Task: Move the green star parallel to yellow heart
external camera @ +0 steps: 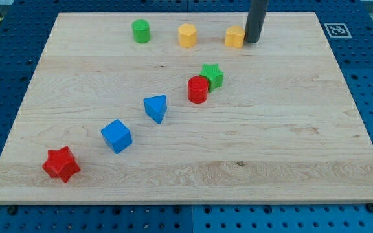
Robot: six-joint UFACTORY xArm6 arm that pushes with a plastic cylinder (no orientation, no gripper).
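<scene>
The green star (212, 76) lies a little above the board's middle, touching the red cylinder (198, 89) at its lower left. Two yellow blocks sit near the view's top edge. The right one (235, 37) looks like the yellow heart and the left one (186, 35) like a hexagon. My tip (252, 41) stands right against the right side of the yellow heart, well above and to the right of the green star.
A green cylinder (140, 31) sits at the top left of the row of yellow blocks. A blue triangle (155, 108), a blue cube (116, 136) and a red star (61, 164) run diagonally toward the bottom left of the wooden board (290, 142).
</scene>
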